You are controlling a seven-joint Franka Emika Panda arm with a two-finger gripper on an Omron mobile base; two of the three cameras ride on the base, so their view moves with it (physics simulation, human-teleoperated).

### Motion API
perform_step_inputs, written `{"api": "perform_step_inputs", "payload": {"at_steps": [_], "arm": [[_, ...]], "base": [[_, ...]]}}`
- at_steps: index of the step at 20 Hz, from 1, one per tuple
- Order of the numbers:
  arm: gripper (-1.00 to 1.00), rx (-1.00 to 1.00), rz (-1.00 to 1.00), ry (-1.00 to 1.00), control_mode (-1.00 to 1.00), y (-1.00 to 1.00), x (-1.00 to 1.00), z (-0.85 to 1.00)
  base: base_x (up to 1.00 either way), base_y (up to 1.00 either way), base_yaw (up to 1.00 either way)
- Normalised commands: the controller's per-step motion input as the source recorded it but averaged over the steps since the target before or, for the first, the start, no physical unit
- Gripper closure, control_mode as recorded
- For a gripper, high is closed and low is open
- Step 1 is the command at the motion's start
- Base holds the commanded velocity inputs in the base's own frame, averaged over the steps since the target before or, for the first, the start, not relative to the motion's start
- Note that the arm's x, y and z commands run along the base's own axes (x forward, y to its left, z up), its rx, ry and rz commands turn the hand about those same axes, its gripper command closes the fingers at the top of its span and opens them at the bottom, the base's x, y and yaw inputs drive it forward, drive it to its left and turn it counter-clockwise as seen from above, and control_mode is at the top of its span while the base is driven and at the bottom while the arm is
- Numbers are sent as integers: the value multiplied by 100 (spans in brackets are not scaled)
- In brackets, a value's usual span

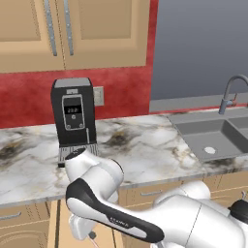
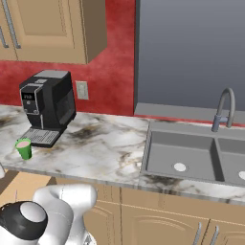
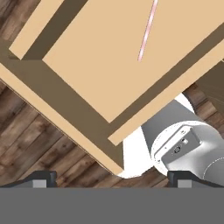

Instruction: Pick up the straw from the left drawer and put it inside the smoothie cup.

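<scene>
Gripper (image 3: 112,177) reads as spread wide: in the hand view its two dark fingertips (image 3: 41,178) sit far apart at the bottom corners, nothing between them. Beyond them lies the left drawer (image 3: 78,105), pulled open over dark wood-plank floor (image 3: 30,144); light wooden raised walls, plain tan bottom. The straw (image 3: 147,31) lies flat on that bottom toward the far part of the tray, a thin pale pink-white stick running off the top edge of the hand view, clear of the side walls and well apart from the fingertips. In the left base view the arm bends down below the counter edge, with a strip of the open drawer showing at the lower left under it and a thin pink sliver beside the wrist that may be the straw; cannot confirm. Farther off, on the marble counter (image 2: 100,153), the smoothie cup (image 2: 23,149) stands upright near the front edge, green with pink filling, just in front and to the left of the drip grate of the black coffee machine (image 2: 48,106). Right of that, a grey double sink (image 2: 186,155) with a curved faucet (image 2: 224,109). Behind: red wall with an outlet (image 2: 82,90), and tan upper cabinets (image 2: 48,28) above.
</scene>
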Motion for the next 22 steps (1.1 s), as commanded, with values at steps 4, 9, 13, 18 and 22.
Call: {"api": "perform_step_inputs", "payload": {"at_steps": [4,9,13,18,22], "arm": [[-100,0,0,0,-100,0,0,0],[-100,0,0,0,-100,0,0,0],[-100,0,0,0,-100,0,1,0],[-100,0,0,-1,-100,0,9,0],[-100,-1,0,-5,-100,0,23,-7]], "base": [[0,0,0],[0,0,0],[0,0,0],[0,0,0],[0,0,0]]}}
